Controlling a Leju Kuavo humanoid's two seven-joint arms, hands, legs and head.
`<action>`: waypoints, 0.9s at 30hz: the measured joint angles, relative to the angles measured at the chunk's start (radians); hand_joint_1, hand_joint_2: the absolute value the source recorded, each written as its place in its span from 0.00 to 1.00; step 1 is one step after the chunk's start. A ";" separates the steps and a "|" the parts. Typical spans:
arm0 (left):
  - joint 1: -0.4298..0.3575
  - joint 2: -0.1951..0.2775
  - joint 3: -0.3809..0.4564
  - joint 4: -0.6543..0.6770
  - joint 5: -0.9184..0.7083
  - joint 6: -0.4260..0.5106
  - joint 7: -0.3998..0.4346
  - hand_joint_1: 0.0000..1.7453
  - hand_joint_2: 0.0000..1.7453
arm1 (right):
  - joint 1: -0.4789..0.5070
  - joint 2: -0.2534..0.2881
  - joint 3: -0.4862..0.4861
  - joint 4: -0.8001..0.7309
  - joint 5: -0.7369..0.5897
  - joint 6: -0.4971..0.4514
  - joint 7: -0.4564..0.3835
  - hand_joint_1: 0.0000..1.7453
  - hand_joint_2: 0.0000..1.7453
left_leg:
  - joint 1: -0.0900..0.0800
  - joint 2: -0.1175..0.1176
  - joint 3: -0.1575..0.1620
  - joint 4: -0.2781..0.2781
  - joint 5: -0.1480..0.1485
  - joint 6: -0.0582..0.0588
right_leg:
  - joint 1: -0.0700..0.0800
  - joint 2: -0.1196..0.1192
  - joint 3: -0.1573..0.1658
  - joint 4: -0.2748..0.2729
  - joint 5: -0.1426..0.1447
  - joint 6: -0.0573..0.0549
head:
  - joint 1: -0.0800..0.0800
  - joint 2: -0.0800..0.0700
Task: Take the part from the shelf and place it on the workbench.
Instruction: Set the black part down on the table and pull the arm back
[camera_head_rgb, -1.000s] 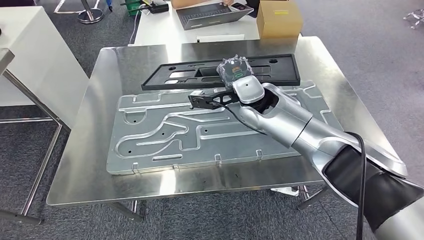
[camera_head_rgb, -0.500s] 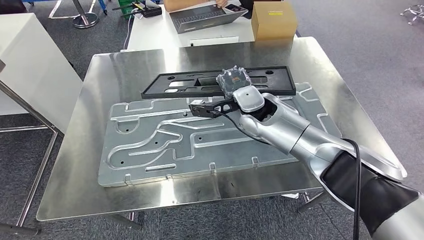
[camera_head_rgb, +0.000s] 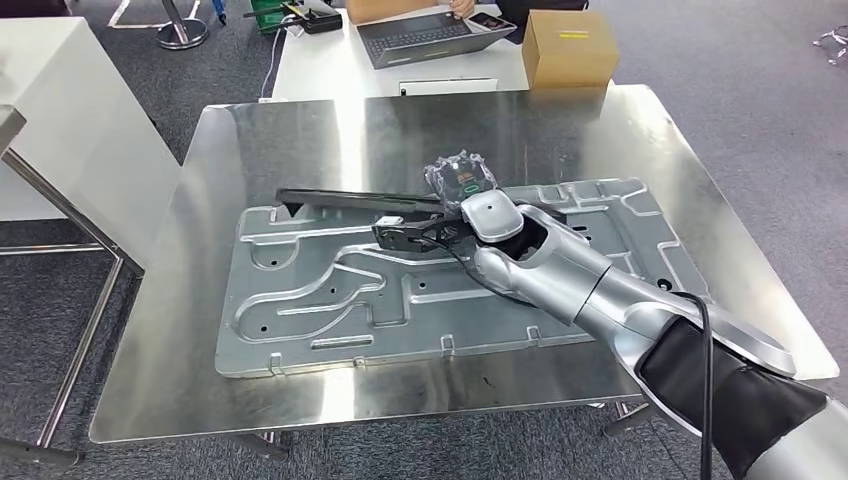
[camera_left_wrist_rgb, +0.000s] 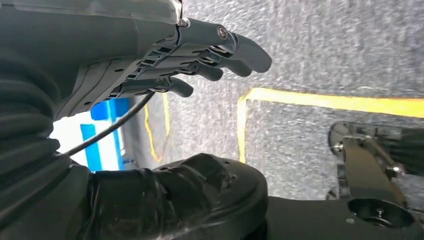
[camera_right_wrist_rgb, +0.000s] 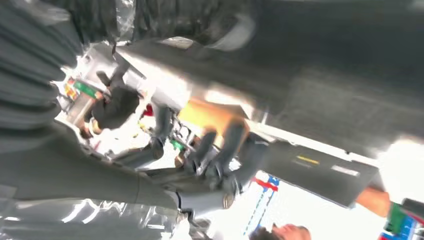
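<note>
The part is a long black plastic frame (camera_head_rgb: 330, 200), seen nearly edge-on and tilted over the far edge of a big stamped silver plate (camera_head_rgb: 320, 290). That plate lies on the steel workbench (camera_head_rgb: 270, 130). My right hand (camera_head_rgb: 425, 232) has let go of the black frame near its middle, with the arm reaching in from the lower right. The right wrist view is blurred, and there my right hand (camera_right_wrist_rgb: 210, 170) has its dark fingers curled. My left hand (camera_left_wrist_rgb: 200, 60) hangs over grey floor, fingers apart and holding nothing.
Behind the workbench stands a white table with a laptop (camera_head_rgb: 430, 35) and a cardboard box (camera_head_rgb: 570, 48). A person's hands are at the laptop. Another white table (camera_head_rgb: 60, 110) stands at the left. Bare steel runs along the workbench's near and left edges.
The black frame has tipped from face-up to nearly edge-on and come closer over the silver plate. My right hand no longer grips it. The head view shifted slightly.
</note>
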 joint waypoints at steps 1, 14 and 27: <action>0.000 0.000 0.000 0.000 -0.002 0.000 0.000 0.00 0.00 | 0.001 0.000 -0.001 -0.001 0.000 -0.003 0.000 0.00 0.00 | -0.001 0.000 -0.003 0.006 -0.004 -0.005 | 0.002 0.001 0.009 -0.022 0.003 -0.003 | 0.000 0.000; 0.002 -0.003 0.000 0.000 0.011 0.015 0.006 0.00 0.00 | 0.016 -0.006 -0.024 -0.041 0.022 0.017 0.020 0.00 0.00 | 0.009 0.005 -0.060 0.116 -0.026 -0.029 | 0.000 0.009 0.022 -0.032 0.002 -0.033 | -0.003 0.000; 0.001 -0.006 0.000 0.000 0.004 -0.001 -0.005 0.00 0.00 | 0.033 -0.035 -0.027 -0.061 0.028 0.024 0.028 0.00 0.00 | 0.003 0.009 -0.021 -0.013 0.033 0.015 | 0.004 0.005 -0.052 0.209 -0.131 0.008 | 0.000 0.000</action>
